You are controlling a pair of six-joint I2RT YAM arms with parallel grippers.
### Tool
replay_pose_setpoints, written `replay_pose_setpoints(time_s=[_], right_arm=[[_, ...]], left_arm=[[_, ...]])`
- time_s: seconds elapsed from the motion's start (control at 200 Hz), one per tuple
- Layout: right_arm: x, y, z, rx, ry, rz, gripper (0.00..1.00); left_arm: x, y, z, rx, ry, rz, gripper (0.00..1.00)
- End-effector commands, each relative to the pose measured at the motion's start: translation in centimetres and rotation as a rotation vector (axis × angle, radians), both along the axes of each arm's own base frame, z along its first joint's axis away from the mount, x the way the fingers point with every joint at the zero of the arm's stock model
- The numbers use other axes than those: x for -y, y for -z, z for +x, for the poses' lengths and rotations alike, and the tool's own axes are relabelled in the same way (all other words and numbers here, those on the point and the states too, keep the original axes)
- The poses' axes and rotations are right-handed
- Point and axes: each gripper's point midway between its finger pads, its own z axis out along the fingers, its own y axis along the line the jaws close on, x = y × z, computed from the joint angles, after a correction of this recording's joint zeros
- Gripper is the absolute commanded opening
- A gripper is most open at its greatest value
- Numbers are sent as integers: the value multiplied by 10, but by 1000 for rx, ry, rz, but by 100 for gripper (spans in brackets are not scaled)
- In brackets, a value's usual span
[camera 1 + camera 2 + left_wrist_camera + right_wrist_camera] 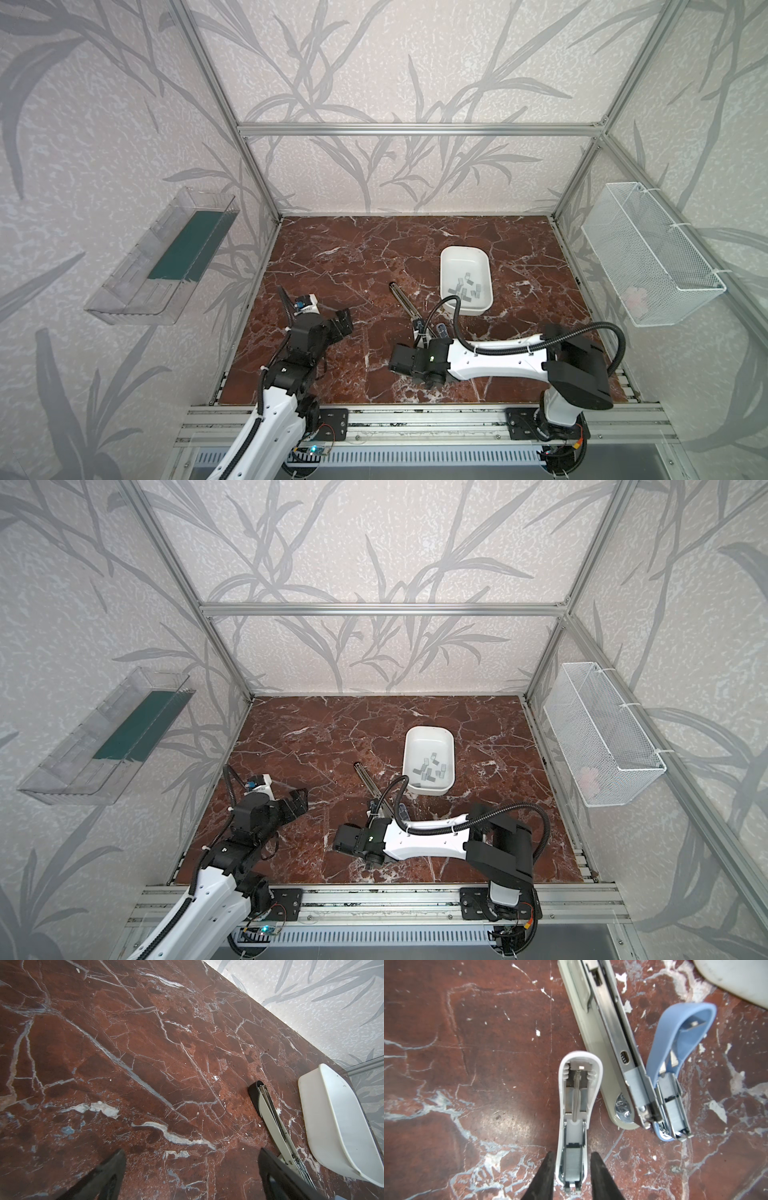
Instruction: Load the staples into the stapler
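Our right claw (572, 1153) sits loose around the small white open stapler (578, 1088) on the red marble bench (467, 1064). Our left claw (191, 1155) hangs wide open, empty. The little grey staples (460, 286) lie in the white plastic tub (465, 259); next, we think, we fetch one strip gently.

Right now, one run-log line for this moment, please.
left end effector: open, empty | right end effector: open, straddling opened white stapler | staples: in white tray

camera set-up
both top views looked down from high at the front; wrist cameras sat close over the table (145, 1043), sharing the white tray (332, 1115).
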Motion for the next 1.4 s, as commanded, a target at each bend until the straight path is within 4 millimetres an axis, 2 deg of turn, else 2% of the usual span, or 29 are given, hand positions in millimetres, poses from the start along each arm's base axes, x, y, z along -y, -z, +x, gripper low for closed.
replay_pose_setpoints(time_s=[0.0,0.22,0.41,0.615,0.805,1.01,1.125,1.175,1.22,1.275,1.395], right_arm=[[1,-1,-2,27,-36,13,37],[2,10,-3,52,-96,-9,39],[0,14,-5,69,-160,-9,31],[-13,21,-11,81,-254,-41,22],[-34,27,-10,116,-391,-44,16],[-64,24,-8,180,-552,10,16],[-73,23,-8,189,-594,12,16],[-76,20,-8,193,-603,15,18],[-77,15,-8,201,-606,23,24],[-78,5,-6,216,-604,41,31],[-72,-20,0,254,-577,67,38]], left_arm=[[3,0,2,13,16,-12,99],[41,-8,6,63,179,-162,99],[52,-11,3,69,227,-221,97],[60,-5,-1,43,260,-251,97],[70,1,-2,2,295,-284,97],[85,8,-2,-45,342,-333,97],[91,9,2,-59,348,-341,96],[91,8,4,-59,343,-341,96],[90,6,7,-56,335,-334,96],[89,3,11,-50,325,-322,96],[86,-5,24,-42,305,-286,98]])
